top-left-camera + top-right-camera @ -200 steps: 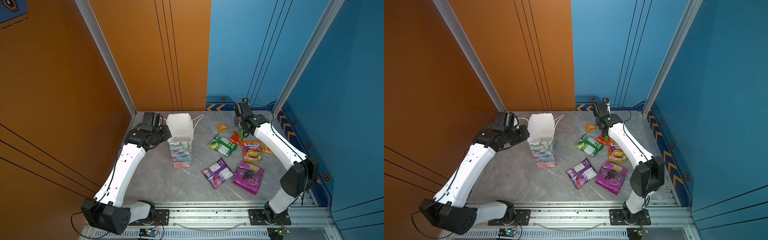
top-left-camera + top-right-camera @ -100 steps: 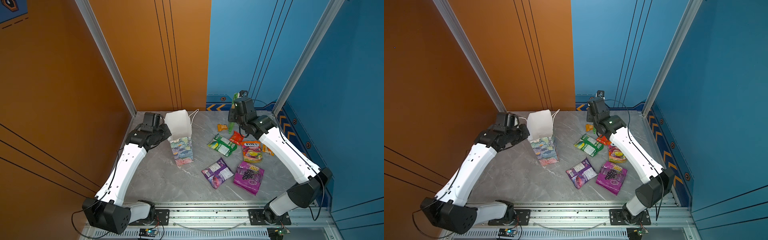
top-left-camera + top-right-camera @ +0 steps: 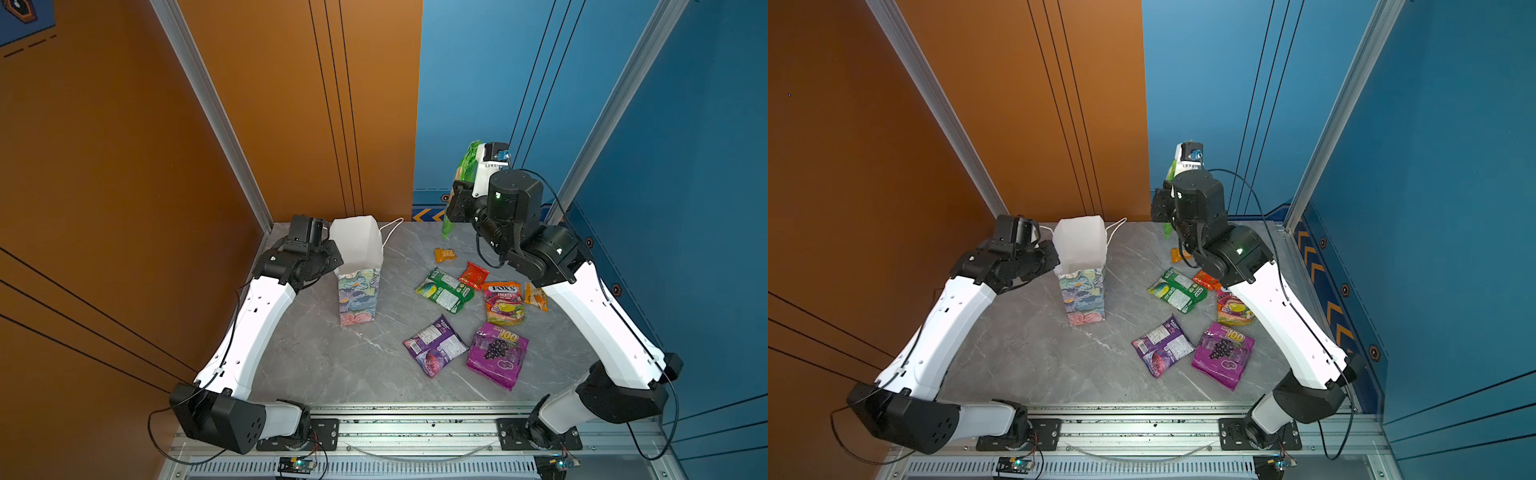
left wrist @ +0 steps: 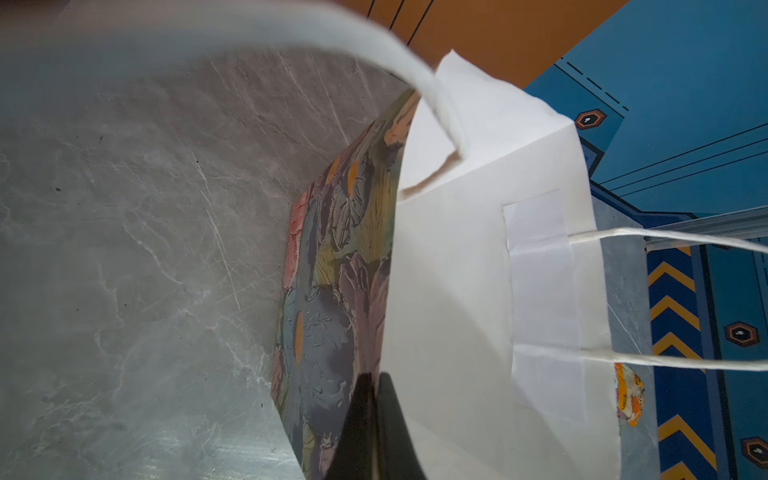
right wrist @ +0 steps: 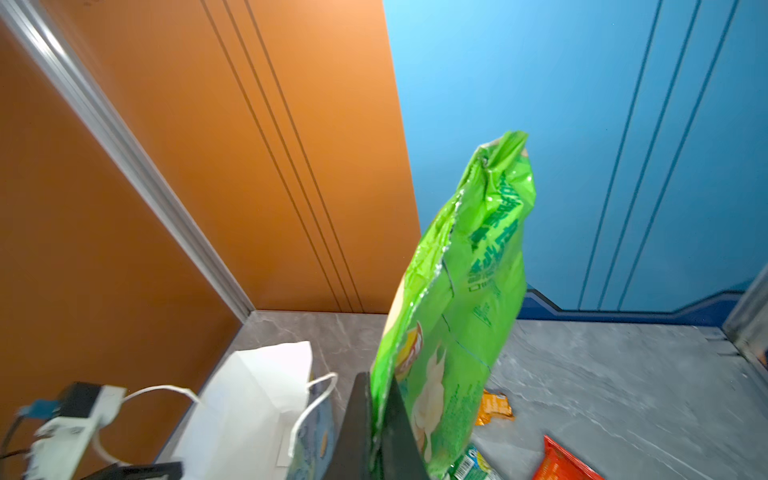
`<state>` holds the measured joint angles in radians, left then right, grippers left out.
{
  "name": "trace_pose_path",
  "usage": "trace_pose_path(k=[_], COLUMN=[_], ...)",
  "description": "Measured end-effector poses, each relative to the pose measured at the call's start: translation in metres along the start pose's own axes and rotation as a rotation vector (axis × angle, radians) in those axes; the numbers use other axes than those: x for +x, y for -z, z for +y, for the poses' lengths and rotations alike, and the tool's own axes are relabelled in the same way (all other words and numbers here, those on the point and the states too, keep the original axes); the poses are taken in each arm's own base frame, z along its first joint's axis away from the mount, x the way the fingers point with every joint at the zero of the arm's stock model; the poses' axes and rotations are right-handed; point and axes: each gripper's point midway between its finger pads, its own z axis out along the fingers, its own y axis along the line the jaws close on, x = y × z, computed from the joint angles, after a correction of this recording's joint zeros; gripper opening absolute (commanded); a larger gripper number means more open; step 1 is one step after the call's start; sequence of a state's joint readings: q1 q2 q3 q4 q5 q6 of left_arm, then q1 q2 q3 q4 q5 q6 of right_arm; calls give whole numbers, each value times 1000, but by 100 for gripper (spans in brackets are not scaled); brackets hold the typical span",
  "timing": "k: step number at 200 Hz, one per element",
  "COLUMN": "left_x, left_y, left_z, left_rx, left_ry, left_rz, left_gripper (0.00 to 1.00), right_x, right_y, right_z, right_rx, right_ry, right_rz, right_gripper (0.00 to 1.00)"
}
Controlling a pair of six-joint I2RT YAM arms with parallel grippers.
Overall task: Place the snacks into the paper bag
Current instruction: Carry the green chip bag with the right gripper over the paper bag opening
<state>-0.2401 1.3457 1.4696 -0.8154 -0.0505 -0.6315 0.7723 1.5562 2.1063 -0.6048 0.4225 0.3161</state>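
Note:
The paper bag (image 3: 357, 295) stands open at the back left, floral outside, white inside. My left gripper (image 3: 332, 251) is shut on the bag's left wall near the rim; in the left wrist view its fingertips (image 4: 374, 380) pinch that wall (image 4: 449, 291). My right gripper (image 3: 457, 201) is raised at the back centre, shut on a bright green packet (image 3: 468, 164) that stands up above the jaws. The right wrist view shows this packet (image 5: 469, 291) in the gripper (image 5: 374, 388), with the bag (image 5: 257, 395) lower and off to one side.
Other snacks lie right of the bag: a small orange packet (image 3: 444, 254), a red one (image 3: 473, 276), a green one (image 3: 444, 289), a yellow fruit one (image 3: 503, 303), a purple one (image 3: 434, 345) and a magenta grape one (image 3: 497, 354). Walls close in behind and at both sides.
My right gripper has risen from the table with the green packet and turned towards the bag. The bag's top has shifted slightly in the left gripper's hold.

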Motion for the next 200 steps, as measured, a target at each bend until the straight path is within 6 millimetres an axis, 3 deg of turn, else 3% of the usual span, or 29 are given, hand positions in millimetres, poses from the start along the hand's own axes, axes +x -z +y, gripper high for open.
trace_pose_path(k=[32, 65, 119, 153, 200], left_x=[2, 10, 18, 30, 43], left_y=[-3, -6, -8, -9, -7], left_z=[-19, -36, -42, -52, -58], left_rx=[26, 47, 58, 89, 106], left_ry=[-44, -87, -106, -137, -177], left_rz=[16, 44, 77, 119, 158], left_gripper=[0, 0, 0, 0, 0], right_x=[-19, -26, 20, 47, 39], right_y=[20, 24, 10, -3, -3], right_z=[39, 70, 116, 127, 136], right_rx=[-111, -208, -331, -355, -387], right_ry=[-2, -10, 40, 70, 63], right_rz=[-44, -53, 67, 137, 130], right_gripper=[0, 0, 0, 0, 0])
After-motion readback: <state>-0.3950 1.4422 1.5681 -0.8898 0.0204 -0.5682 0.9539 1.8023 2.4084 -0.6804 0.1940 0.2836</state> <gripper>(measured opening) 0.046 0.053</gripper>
